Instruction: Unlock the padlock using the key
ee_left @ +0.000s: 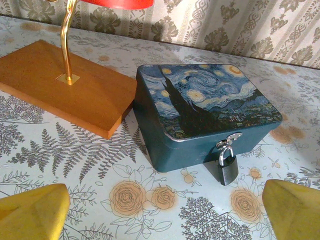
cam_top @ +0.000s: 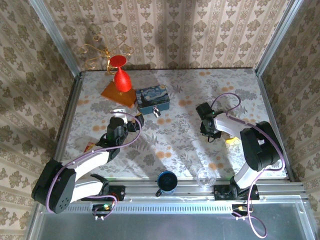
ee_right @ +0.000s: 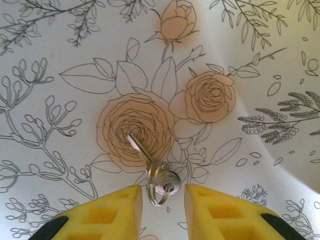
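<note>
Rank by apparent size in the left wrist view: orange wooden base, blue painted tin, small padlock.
1. Blue swirl-painted rectangular tin.
2. Orange wooden base.
3. Small dark metal padlock, far smallest.

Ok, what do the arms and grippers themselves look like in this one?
Both arms have black joint housings and pale grey links, with a thin purple cable looping along the left arm and the right arm. The left gripper has plain yellow wedge-shaped fingers. The right gripper has yellow fingers too, with square hollows moulded in and black patches at their base.
</note>
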You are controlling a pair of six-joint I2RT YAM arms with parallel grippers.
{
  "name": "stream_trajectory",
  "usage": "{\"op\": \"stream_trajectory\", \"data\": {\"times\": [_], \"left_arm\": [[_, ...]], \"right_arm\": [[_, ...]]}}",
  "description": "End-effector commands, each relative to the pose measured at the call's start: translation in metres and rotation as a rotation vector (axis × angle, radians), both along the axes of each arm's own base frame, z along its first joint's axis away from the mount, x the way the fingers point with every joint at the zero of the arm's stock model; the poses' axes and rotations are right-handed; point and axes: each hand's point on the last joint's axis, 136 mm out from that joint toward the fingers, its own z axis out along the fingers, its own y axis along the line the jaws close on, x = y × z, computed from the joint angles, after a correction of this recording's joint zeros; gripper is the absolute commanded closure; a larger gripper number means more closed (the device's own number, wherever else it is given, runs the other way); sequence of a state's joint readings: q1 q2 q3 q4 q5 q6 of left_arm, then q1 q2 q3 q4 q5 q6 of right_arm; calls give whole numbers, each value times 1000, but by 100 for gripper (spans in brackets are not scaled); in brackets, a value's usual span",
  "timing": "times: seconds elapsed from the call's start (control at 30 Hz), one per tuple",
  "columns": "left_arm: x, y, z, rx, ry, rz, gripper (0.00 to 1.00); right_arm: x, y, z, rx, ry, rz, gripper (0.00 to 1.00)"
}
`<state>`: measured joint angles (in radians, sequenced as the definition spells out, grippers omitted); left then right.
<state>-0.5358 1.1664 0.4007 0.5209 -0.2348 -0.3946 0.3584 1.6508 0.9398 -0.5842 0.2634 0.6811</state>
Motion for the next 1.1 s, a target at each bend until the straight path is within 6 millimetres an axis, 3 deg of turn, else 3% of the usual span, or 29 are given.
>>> {"op": "stream_trajectory", "data": {"times": [0.0,0.33,0.6,0.77,1.07], "left_arm": [[4,-2,4,-19,2,16,0],[3,1,5,-19,5,28,0],[1,4,6,-17,8,41,0],[2,5,9,-23,20,51,0],[6,1,19,-64,68,54,0]], "right_arm": [[5,7,-1,17,-7,6,74],[5,2,-3,-13,-1,-8,89],[3,-4,8,-37,-18,-2,100],[1,-8,26,-57,-53,20,100],[-1,-3,78,-33,-171,100,100]]}}
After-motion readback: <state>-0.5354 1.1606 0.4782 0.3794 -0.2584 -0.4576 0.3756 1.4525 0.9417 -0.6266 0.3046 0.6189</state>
